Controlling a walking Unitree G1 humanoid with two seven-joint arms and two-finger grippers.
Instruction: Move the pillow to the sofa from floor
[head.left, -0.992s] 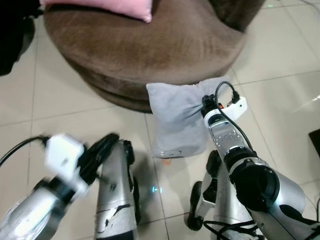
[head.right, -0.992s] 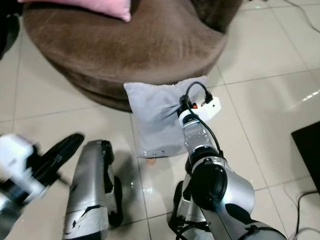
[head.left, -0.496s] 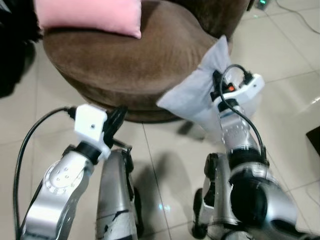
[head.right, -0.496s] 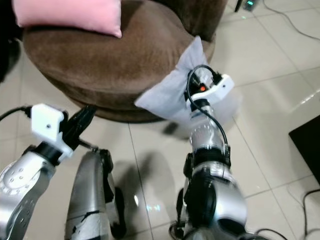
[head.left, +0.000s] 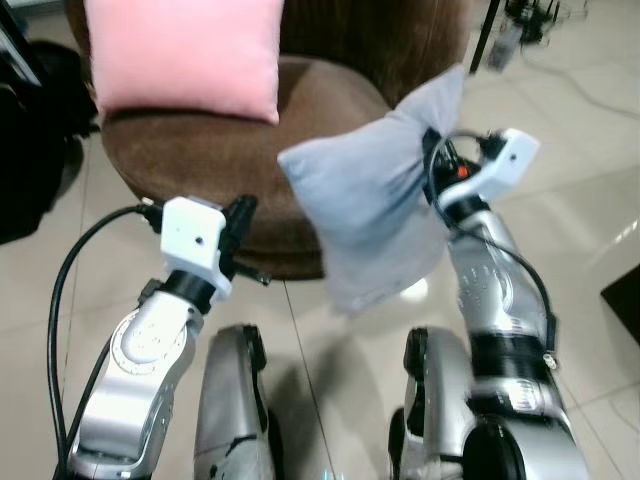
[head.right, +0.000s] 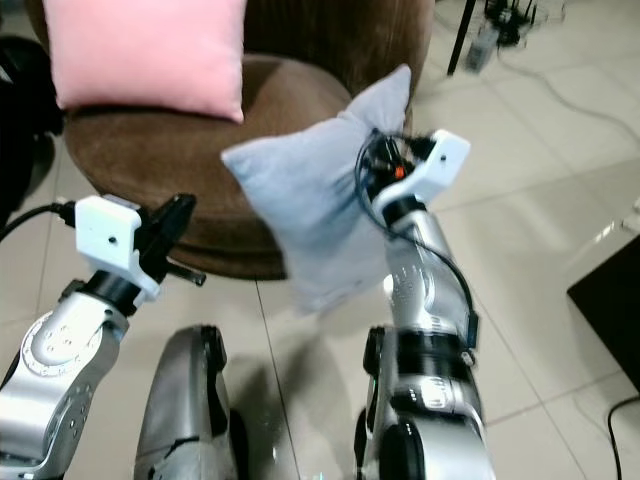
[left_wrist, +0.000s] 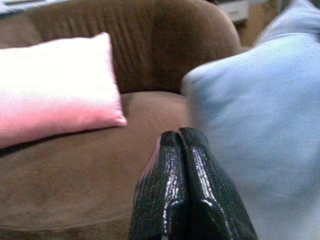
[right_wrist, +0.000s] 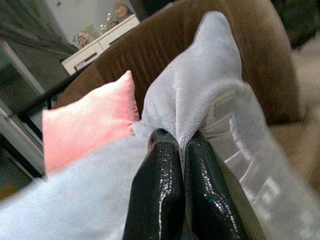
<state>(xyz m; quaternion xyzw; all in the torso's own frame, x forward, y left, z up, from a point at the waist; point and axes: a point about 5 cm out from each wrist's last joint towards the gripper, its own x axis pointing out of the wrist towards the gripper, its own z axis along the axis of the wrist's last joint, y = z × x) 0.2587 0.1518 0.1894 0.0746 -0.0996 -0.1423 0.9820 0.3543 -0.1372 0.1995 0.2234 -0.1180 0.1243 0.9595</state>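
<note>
two arms are up: your left gripper (left_wrist: 186, 165) (fingers pressed together, empty) hangs short of the seat. your right gripper (right_wrist: 172, 165) pinches the grey pillow (head.left: 375, 195) by a bunched fold, off the floor, probably just before the sofa (head.left: 200, 150); carry forward beside the pink pillow (head.left: 185, 55).

Head eyes look down; wrist cameras closely face the sofa (left_wrist: 75, 190).
</note>
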